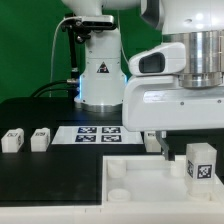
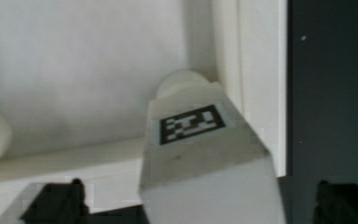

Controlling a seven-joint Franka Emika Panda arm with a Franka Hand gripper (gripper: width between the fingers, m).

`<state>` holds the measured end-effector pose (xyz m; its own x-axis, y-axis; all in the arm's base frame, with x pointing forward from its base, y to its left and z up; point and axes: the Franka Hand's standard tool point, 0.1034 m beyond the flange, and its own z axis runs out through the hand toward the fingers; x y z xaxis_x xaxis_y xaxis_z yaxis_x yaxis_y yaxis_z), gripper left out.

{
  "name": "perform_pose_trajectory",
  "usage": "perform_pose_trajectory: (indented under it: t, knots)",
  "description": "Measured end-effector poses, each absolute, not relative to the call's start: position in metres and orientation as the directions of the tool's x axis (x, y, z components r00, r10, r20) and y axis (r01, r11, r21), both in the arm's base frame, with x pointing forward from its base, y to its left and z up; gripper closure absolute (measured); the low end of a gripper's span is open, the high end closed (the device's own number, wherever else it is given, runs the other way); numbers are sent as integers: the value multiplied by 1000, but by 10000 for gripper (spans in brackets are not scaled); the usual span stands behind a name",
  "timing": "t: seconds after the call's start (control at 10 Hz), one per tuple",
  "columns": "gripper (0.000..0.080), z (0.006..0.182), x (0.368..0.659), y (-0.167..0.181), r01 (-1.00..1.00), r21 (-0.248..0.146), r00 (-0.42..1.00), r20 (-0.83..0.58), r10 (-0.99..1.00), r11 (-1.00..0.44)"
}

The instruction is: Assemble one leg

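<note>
A white leg [image 1: 199,165] with a black-and-white tag stands upright on the white tabletop tray [image 1: 140,185], at its corner on the exterior view's right. In the wrist view the leg [image 2: 197,140] rises between my two dark fingertips [image 2: 60,200]. There is a visible gap on each side of it. My gripper [image 2: 202,203] is open and straddles the leg without touching it. In the exterior view the gripper [image 1: 172,146] hangs low over that corner. The tray's floor [image 2: 69,80] and raised rim fill the wrist view behind the leg.
Two more white legs [image 1: 12,140] [image 1: 40,138] lie on the black table at the exterior view's left. The marker board [image 1: 97,133] lies in front of the robot base [image 1: 100,80]. A round socket [image 1: 115,170] sits in the tray's near-left corner.
</note>
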<state>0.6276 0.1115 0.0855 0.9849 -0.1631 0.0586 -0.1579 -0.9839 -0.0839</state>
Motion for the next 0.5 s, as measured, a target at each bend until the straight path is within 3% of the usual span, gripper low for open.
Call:
perform_pose_trajectory:
  t: [0.1,0.2,0.3,0.5]
  knots:
    - [402,85,627,113,-226,-92,971,51,-232,-970]
    - [402,85,627,113,-313,-98,947,42,-318,-945]
    - [508,85,627,113,-413,-101,908,31,-418,-905]
    - [508,84,628,111,-623,-104,779,3,-627,-775]
